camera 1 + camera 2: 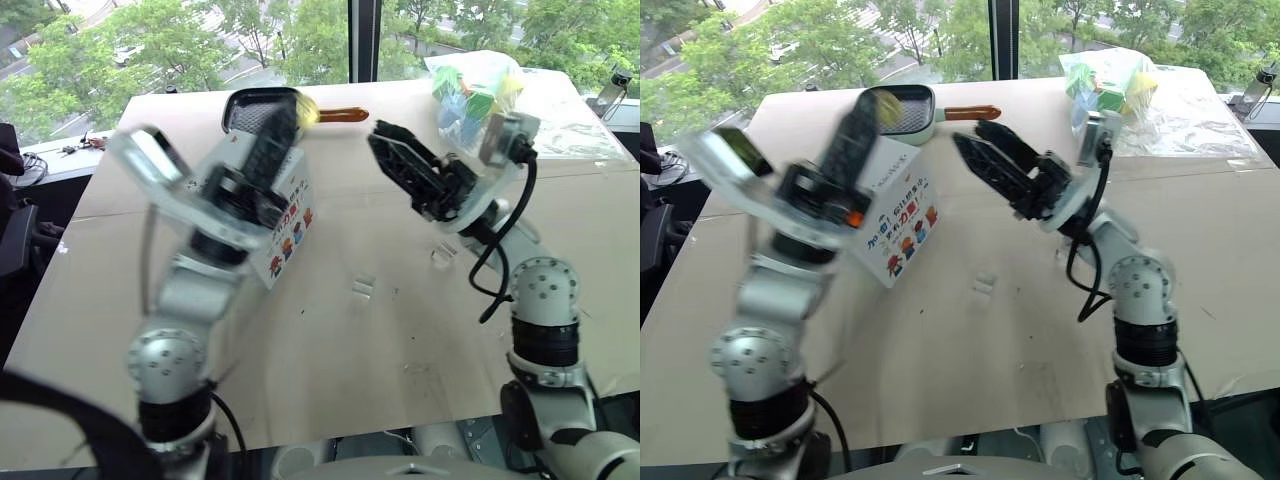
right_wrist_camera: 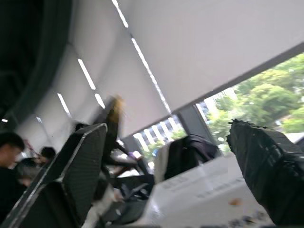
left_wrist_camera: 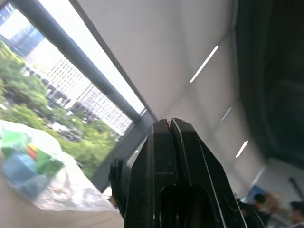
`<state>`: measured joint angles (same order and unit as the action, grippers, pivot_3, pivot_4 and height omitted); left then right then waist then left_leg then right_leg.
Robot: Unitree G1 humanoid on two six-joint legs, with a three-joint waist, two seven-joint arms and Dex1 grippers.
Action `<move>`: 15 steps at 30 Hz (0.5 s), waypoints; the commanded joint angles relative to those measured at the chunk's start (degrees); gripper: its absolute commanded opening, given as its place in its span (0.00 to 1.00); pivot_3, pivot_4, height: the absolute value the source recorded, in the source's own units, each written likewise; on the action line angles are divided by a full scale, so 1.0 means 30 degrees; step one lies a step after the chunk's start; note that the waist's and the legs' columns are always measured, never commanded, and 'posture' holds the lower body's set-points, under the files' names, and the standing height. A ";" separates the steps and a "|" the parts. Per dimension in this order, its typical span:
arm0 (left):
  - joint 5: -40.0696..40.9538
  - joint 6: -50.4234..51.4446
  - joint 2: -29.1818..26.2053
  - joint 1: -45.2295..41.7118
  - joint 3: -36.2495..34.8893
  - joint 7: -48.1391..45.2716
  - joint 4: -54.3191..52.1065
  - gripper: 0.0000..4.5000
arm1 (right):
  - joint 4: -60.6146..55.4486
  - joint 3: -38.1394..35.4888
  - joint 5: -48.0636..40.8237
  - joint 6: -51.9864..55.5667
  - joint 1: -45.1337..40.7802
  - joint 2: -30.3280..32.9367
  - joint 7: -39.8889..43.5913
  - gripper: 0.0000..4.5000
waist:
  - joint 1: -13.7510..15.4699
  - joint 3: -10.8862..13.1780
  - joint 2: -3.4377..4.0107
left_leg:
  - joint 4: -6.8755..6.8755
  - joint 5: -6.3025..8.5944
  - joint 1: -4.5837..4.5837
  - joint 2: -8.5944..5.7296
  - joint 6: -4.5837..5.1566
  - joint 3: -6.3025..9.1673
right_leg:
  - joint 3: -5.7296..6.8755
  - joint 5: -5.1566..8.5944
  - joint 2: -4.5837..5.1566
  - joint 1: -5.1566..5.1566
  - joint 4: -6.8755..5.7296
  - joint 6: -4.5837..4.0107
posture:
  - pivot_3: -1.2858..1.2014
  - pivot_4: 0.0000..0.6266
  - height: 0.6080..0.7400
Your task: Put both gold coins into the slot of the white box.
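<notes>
While the left claw (image 1: 862,112) pinches a gold coin (image 1: 887,110), the right claw (image 1: 980,140) gapes empty.

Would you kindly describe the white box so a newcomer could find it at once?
On the cardboard-covered table, look toward the far-left part, just in front of the grill pan with the orange handle. The white box is a cube bearing dark Chinese writing and colourful cartoon figures, unlike the crinkled plastic bag.

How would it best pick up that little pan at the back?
By the orange handle, probably from above, fingers closing across it. It is a thin bar sticking out level on the right of the pan, clear of the white box; the square body looks too wide.
</notes>
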<state>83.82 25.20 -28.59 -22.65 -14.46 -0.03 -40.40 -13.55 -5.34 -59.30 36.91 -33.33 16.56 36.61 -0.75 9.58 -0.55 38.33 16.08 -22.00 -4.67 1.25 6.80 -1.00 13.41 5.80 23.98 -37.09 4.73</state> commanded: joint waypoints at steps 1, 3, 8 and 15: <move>0.1436 0.1514 -0.3536 -0.0318 -0.1838 0.1393 -0.0486 0.00 | 0.0001 0.0659 0.2196 -0.0957 -0.0656 0.2042 0.3000 0.99 | -0.0094 0.0001 0.0015 | -0.0021 0.0001 0.0012 0.0000 0.0002 -0.0021 | -0.0019 0.0002 0.0000 0.0000 0.0017 0.0002 | 0.52 0.24 0.85; 0.1581 0.2671 -0.6204 0.0111 -0.3073 0.1419 0.0217 0.00 | 0.0355 0.1549 0.3607 -0.1220 -0.0980 0.3369 0.4461 0.99 | -0.0150 0.0006 0.0012 | -0.0037 0.0003 0.0014 0.0007 0.0005 -0.0032 | -0.0033 0.0009 -0.0007 0.0011 0.0022 0.0014 | 0.52 0.24 0.85; 0.1020 0.5456 -1.0590 0.2374 -0.5360 -0.0252 0.2329 0.00 | 0.1064 0.2862 0.5320 -0.1027 -0.2401 0.4497 0.5846 0.99 | -0.0335 0.0052 0.0037 | -0.0084 -0.0001 0.0002 0.0045 -0.0004 -0.0039 | -0.0054 0.0014 -0.0050 0.0073 0.0006 0.0017 | 0.52 0.24 0.85; -0.2317 0.6741 -1.1734 0.4538 -0.5577 -0.3855 0.4017 0.00 | 0.0265 0.3239 0.5760 -0.0212 -0.2939 0.4040 0.5409 0.99 | -0.0258 0.0076 0.0031 | -0.0092 0.0002 -0.0033 0.0051 -0.0004 -0.0028 | -0.0048 0.0014 -0.0040 0.0088 0.0042 0.0016 | 0.52 0.24 0.85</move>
<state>78.36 45.83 -63.17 -8.53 -29.33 -9.68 -28.26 -10.39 4.72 -42.04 36.13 -40.56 28.82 53.22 -1.52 9.81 -0.46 38.05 16.09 -22.12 -4.51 1.23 6.74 -1.11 13.45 5.69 24.26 -36.96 4.77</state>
